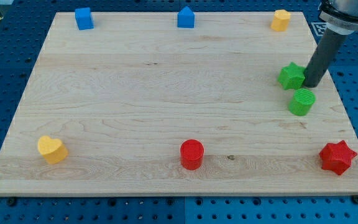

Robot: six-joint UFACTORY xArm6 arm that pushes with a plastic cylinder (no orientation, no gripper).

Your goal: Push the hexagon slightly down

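Note:
The yellow hexagon (281, 20) sits near the board's top right corner. My tip (311, 84) rests on the board well below the hexagon, at the right side of the green star (291, 75), touching or nearly touching it, and just above the green cylinder (302, 101). The dark rod rises from the tip toward the view's top right.
A blue cube (84, 18) at top left, a blue house-shaped block (186, 17) at top middle, a yellow heart (52, 149) at bottom left, a red cylinder (191, 154) at bottom middle, a red star (337, 157) at bottom right. The wooden board (135, 93) lies on a blue pegboard.

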